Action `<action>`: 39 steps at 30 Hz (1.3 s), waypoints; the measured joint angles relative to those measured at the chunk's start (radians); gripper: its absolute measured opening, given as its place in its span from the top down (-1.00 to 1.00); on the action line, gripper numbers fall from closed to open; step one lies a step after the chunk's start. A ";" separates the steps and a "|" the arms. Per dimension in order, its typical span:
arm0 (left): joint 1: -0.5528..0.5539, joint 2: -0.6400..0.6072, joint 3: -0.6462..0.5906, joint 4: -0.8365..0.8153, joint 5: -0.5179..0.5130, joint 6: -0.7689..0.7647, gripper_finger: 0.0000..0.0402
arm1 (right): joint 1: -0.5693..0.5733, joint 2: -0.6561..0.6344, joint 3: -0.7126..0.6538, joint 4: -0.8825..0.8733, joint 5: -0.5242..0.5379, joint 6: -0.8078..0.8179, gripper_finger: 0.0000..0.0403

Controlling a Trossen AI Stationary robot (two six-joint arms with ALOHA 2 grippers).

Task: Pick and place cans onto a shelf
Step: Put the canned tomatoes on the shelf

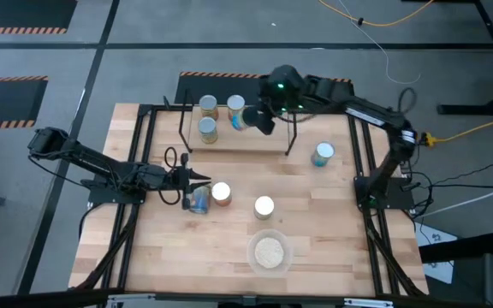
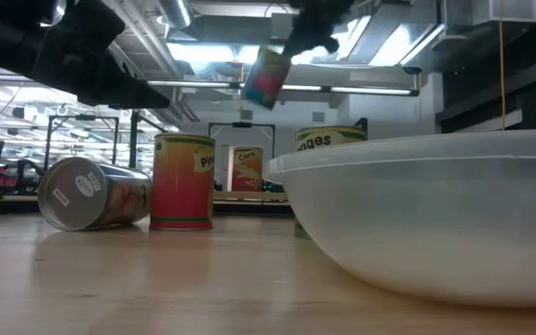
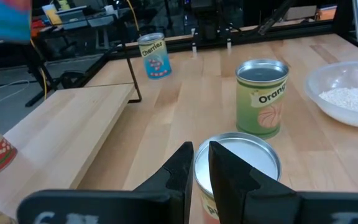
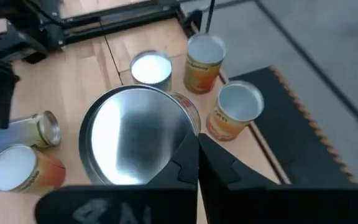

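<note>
The shelf (image 1: 255,141) stands at the table's far side with three cans (image 1: 208,105) (image 1: 207,128) (image 1: 235,104) upright on its left part. My right gripper (image 1: 259,120) is above the board, shut on a blue-and-red can (image 1: 240,118). My left gripper (image 3: 201,163), fingers nearly together with nothing between them, hovers just above an upright red can (image 1: 221,192) and a blue can lying on its side (image 1: 199,198). An Oranges can (image 1: 264,206) and a Cherries can (image 1: 323,153) stand upright on the table. My right gripper pinches the rim (image 4: 180,127) of the can's shiny end between its two shut fingers. The fingers come slanting down from above. The can (image 2: 266,76) hangs tilted below them, clear of the shelf and the table.
A clear bowl of pale grains (image 1: 269,252) sits near the table's front edge. Black frame rails (image 1: 139,171) (image 1: 358,162) run along both sides of the table. The shelf board's right part is bare.
</note>
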 joint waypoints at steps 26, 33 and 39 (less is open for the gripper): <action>0.000 0.000 0.000 -0.002 0.000 0.000 0.78 | -0.093 0.268 0.024 0.050 -0.063 0.006 0.99; 0.000 0.000 0.000 -0.002 0.000 0.000 0.78 | -0.093 0.269 0.024 0.066 -0.062 0.007 0.99; 0.000 0.000 0.000 -0.002 0.000 0.001 0.78 | -0.093 0.280 0.024 0.089 -0.062 0.008 0.99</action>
